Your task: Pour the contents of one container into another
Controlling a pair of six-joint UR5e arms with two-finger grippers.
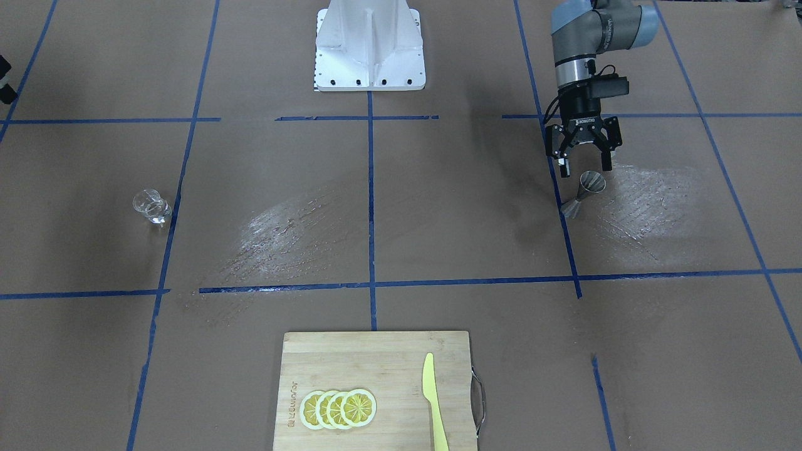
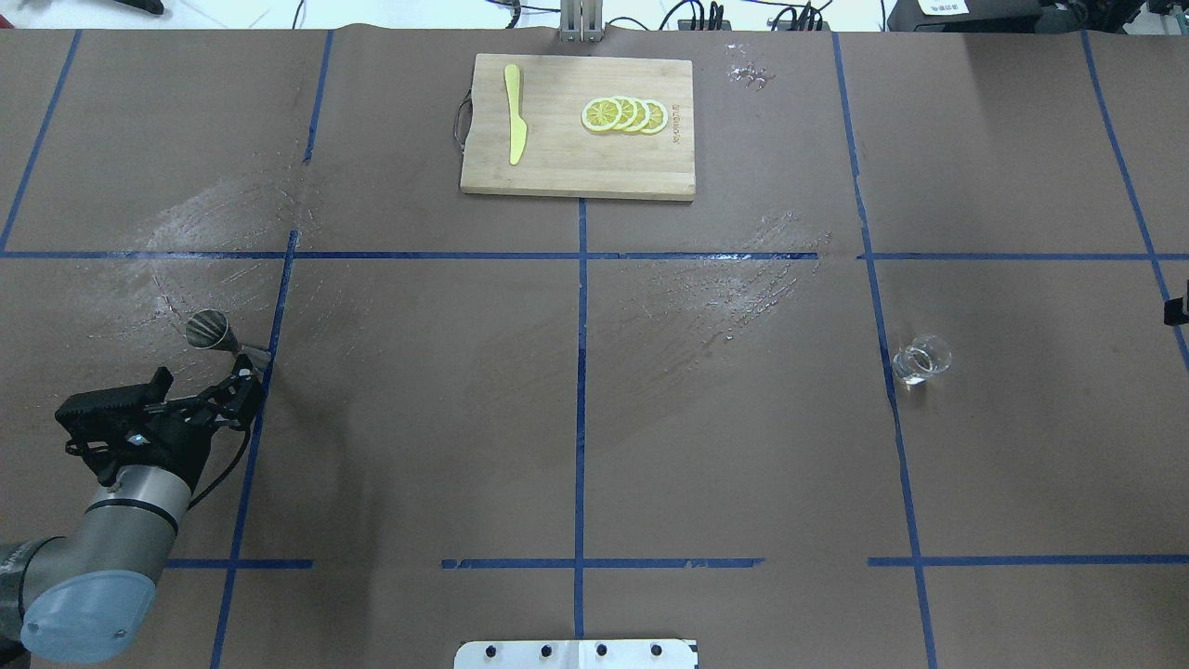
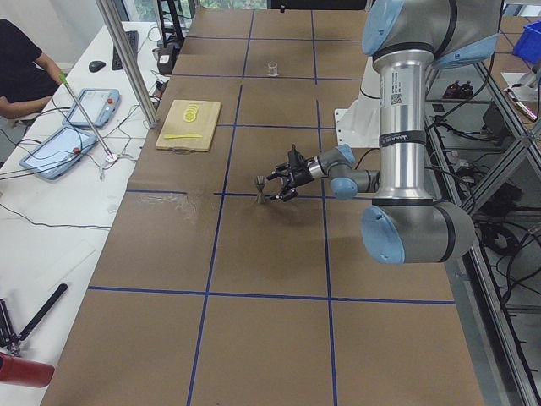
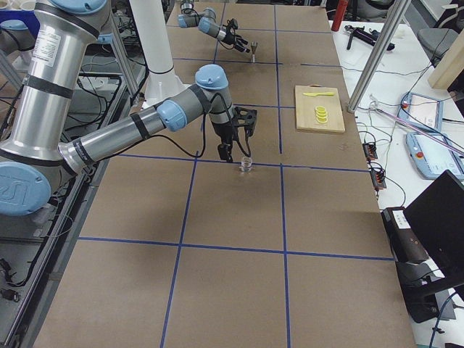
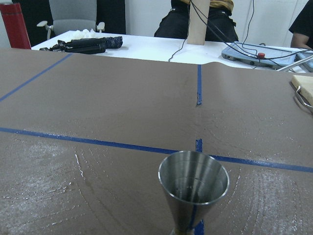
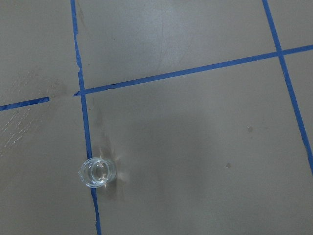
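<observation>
Brown taped desk [image 1: 438, 219]: my left end effector [image 1: 585, 167], open and empty, beside steel jigger [image 1: 586, 191]; right end effector [image 4: 228, 152] near glass [image 1: 152, 207], also open.

Grey left arm [image 1: 573, 44] with pale blue joint caps; a black cable [image 1: 549, 106] loops beside black, white-lettered jaws. The white base [image 1: 369, 56] shows a row of dark screws [image 1: 358, 82].

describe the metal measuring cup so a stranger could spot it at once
Start at the robot's left arm, on the left of the overhead view. Just beyond its open tool stands a steel jigger, at a blue tape line. It is the only metal, hourglass-shaped vessel; the other container is a clear glass.
</observation>
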